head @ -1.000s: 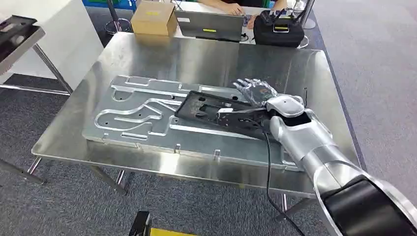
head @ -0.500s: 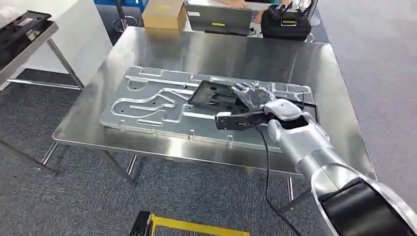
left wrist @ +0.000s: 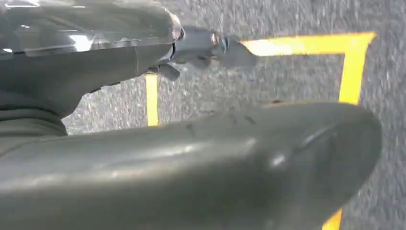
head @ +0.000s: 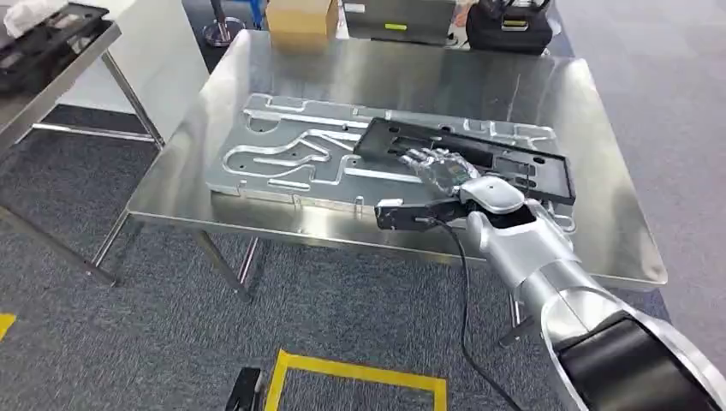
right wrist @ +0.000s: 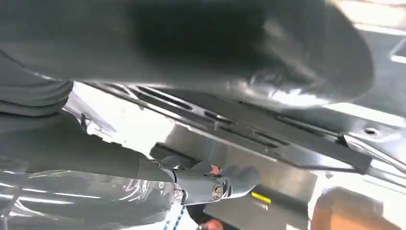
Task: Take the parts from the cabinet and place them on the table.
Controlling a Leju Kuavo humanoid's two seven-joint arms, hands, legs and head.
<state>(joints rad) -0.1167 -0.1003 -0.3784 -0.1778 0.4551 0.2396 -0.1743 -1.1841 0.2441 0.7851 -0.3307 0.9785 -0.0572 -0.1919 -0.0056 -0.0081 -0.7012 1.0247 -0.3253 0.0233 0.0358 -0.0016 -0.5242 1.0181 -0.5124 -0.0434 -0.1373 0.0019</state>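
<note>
While our right hand (head: 438, 169) is hovering with fingers spread and holding nothing, the black part (head: 469, 156) is lying just beyond it, flat on the machined aluminium plate (head: 282, 154). We are judging its long axis as running across us, from the plate's middle toward its right end, so the right arm is the nearer one. Our left hand (left wrist: 210, 45) is hanging over the yellow floor tape (left wrist: 353, 67), fingers too blurred to read. The steel table (head: 479, 86) is carrying everything, grey carpet (head: 128, 342) all round.
</note>
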